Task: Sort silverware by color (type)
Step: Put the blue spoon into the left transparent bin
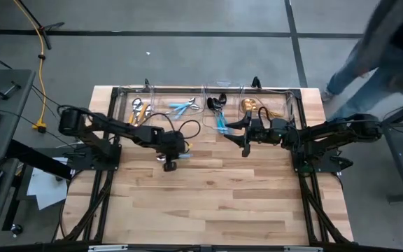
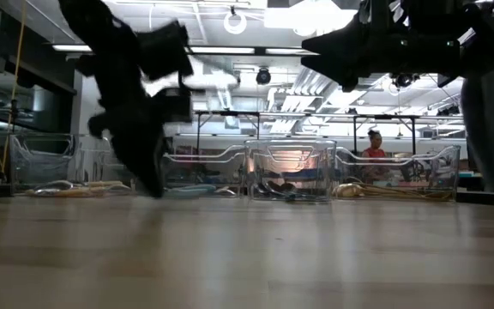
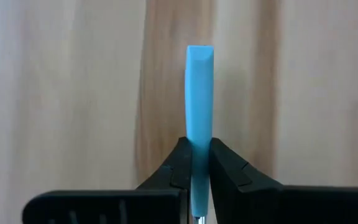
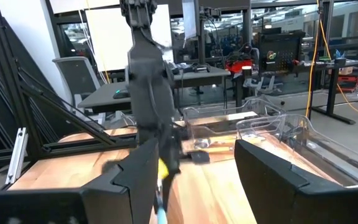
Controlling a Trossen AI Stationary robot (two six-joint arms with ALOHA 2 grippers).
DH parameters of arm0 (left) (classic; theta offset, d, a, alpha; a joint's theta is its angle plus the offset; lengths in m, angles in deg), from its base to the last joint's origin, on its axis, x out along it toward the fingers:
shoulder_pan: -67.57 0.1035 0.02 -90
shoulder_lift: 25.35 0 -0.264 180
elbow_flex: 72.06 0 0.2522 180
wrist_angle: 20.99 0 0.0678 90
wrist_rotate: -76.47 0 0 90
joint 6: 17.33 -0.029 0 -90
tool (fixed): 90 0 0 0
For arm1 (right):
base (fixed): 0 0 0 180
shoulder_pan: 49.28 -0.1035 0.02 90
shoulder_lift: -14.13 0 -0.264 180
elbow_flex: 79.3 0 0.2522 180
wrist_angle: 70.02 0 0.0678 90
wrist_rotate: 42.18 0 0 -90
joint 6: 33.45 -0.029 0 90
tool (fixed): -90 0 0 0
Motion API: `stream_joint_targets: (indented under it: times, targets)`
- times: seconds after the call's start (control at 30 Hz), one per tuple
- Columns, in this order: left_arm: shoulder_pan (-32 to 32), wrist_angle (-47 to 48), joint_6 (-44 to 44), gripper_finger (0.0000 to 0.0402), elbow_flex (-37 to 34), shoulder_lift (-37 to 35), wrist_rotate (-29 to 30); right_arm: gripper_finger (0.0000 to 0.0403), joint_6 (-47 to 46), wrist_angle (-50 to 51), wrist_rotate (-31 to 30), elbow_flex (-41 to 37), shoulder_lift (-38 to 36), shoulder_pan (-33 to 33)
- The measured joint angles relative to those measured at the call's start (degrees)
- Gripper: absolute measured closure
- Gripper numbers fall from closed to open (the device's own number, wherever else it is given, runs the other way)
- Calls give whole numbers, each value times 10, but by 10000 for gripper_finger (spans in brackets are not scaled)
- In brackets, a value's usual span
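Observation:
My left gripper [image 1: 170, 159] points steeply down over the table's middle, in front of the bins, and is shut on a light-blue-handled piece of silverware [image 3: 199, 99]. The piece's head shows to the left of the gripper. My right gripper [image 1: 246, 137] hangs level and open above the table in front of the bins, holding nothing [image 4: 194, 168]. The other silverware lies sorted in clear bins along the far edge: orange handles [image 1: 140, 110], light-blue handles [image 1: 184, 106], black pieces [image 1: 217, 103] and gold pieces [image 1: 254, 106]. My left gripper pinches the light-blue handle [image 3: 199, 163] between its two fingertips [image 3: 180, 168], low on the handle near the metal part [image 3: 195, 219]. The fingers slant down from above. The handle's free end [image 3: 200, 53] sticks out past the fingertips; whether the piece touches the table I cannot tell.
A row of clear bins [image 2: 290, 172] lines the far edge. The light-blue handles of black-headed spoons show in their bin beside my right gripper. Bare wood [image 1: 222, 203] stretches toward the near edge. A person [image 1: 390, 49] stands past the far right corner.

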Motion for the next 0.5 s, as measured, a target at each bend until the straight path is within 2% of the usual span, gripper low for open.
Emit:
stream_joint_targets:
  times: [0.17,0.37,0.5]
  targets:
    - [-22,-116,-60,388,-20,-85,16,206,-10,7,0,0,0,0]
    - [-42,-371,-120,388,-103,-173,45,206,-19,7,0,0,0,0]
    - [-35,-553,-122,388,-168,-193,46,206,-26,3,0,0,0,0]
